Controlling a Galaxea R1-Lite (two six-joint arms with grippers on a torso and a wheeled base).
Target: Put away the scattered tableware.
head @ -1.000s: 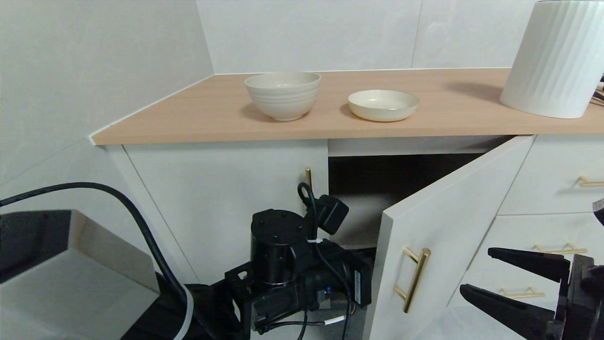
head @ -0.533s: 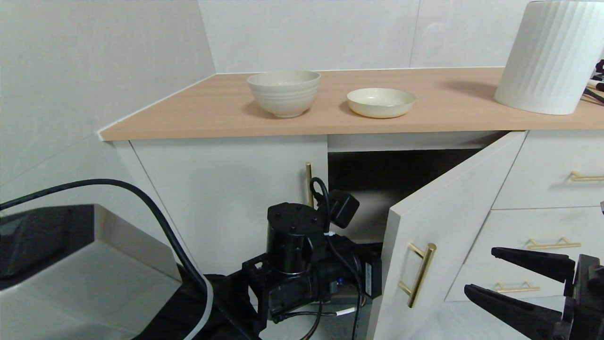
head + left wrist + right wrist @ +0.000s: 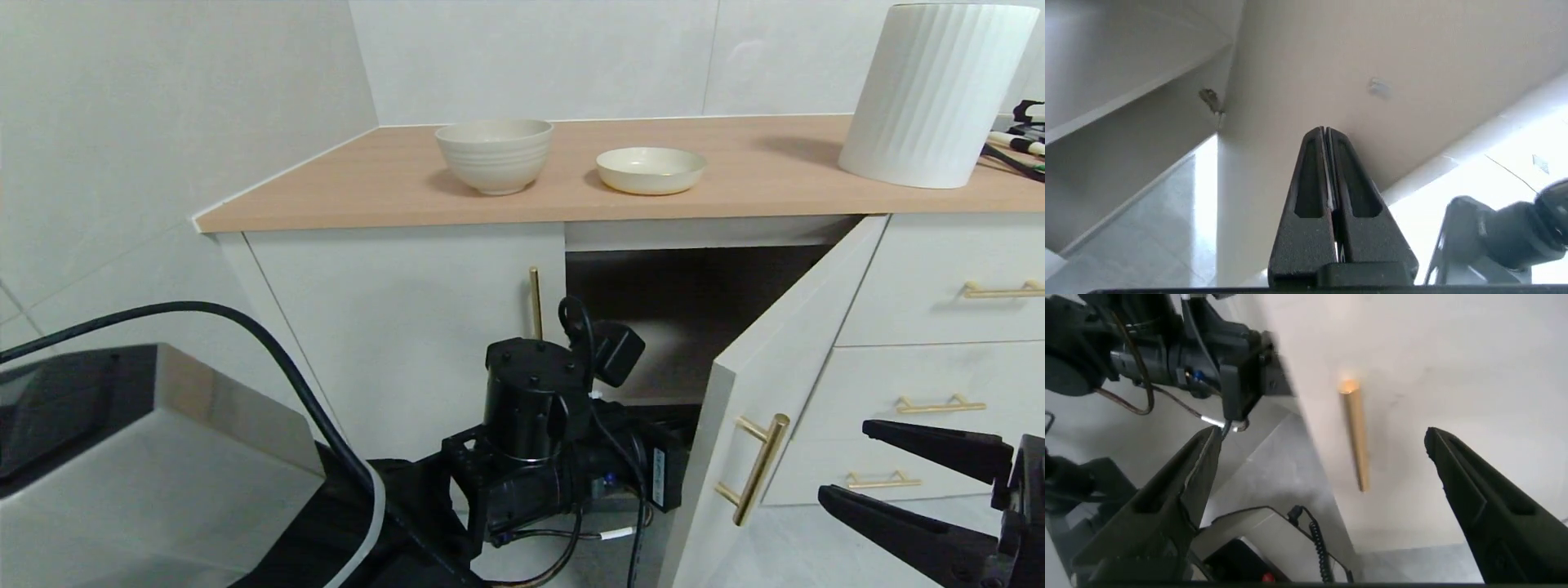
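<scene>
The only print I can find is a pale sticker (image 3: 658,480) on my left arm's housing, low in the middle of the head view, and it is too small for me to read. The tableware sits on the wooden worktop (image 3: 367,196) in the upper middle of that frame. There is a deep cream bowl (image 3: 495,155), upright, with faint ridged bands around its outside. Just to its right, not touching it, is a shallow cream dish (image 3: 651,169) with a low rim and a glossy inside. A tall ribbed white container (image 3: 935,94) stands well apart from them at the upper right. Below the dish the cabinet door (image 3: 784,384) hangs open, swung out towards me, with the dark cabinet interior behind it and its brass bar handle (image 3: 755,469) facing out. My right gripper (image 3: 843,459) is at the lower right, near that handle but apart from it, its fingers spread wide with nothing between them. My left gripper (image 3: 1325,135) has its fingers pressed flat together on nothing, pointing at a pale panel.
</scene>
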